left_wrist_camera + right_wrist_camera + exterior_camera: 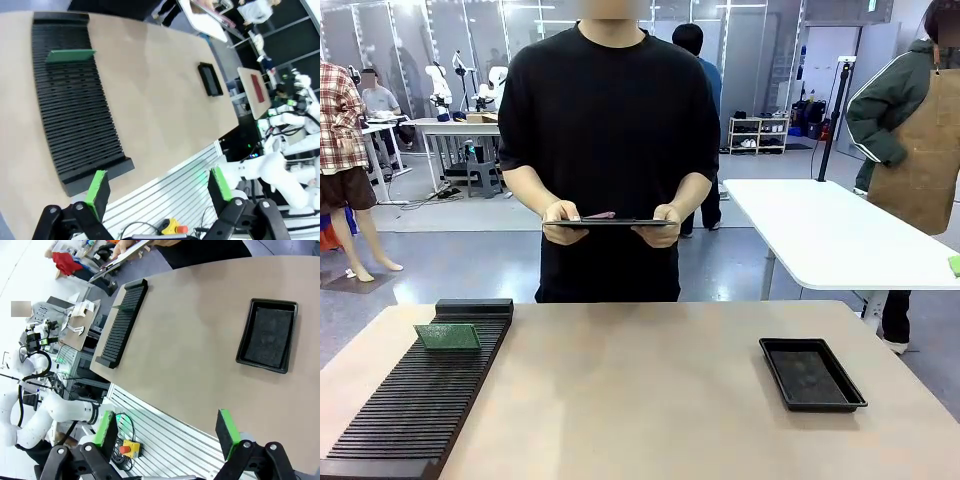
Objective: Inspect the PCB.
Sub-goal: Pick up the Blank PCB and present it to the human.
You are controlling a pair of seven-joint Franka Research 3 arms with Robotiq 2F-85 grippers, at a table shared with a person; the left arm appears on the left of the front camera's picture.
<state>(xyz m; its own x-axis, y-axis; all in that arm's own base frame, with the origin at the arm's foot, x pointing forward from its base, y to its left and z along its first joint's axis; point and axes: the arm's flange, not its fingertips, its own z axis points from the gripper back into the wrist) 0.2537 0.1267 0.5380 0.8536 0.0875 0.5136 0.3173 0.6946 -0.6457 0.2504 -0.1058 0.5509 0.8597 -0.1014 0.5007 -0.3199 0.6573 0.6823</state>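
Partly hidden: PCB (447, 336) base sunk in rack (410, 410); left claw (158, 183), right claw (166, 429) released.

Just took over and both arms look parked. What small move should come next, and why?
Probably ease the left end effector toward the PCB: it stands untouched in the slotted rack on the robot's left side, that end effector is open and empty, and the black tray lies to the right.

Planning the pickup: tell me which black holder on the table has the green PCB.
The slotted rack on the robot's left: the PCB stands near its far end. The shallow tray holds no board.
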